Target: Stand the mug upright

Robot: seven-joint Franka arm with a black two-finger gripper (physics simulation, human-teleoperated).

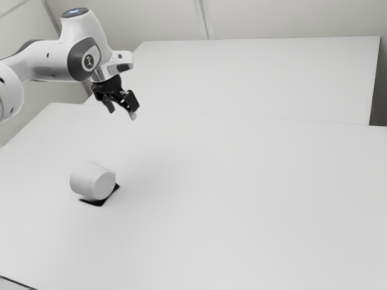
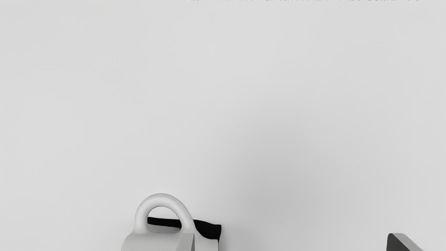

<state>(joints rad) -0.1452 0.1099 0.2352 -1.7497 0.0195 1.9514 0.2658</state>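
Mug [image 1: 91,180] lying on its side over a black patch [image 1: 98,202] on the worktop [image 1: 242,211], liable to roll if brushed off-centre by the claw [image 1: 122,113], wide open, empty and well above that patch.

mug [image 1: 87,178]: white | patch beneath [image 2: 209,229]: black | table [image 1: 242,205]: pale grey

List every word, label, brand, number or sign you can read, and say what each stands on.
None can be read.
Dark joint cover: a pale mark, too small to read.
Disc on top: bluish marks, too small to read.
Mug: no legible text.
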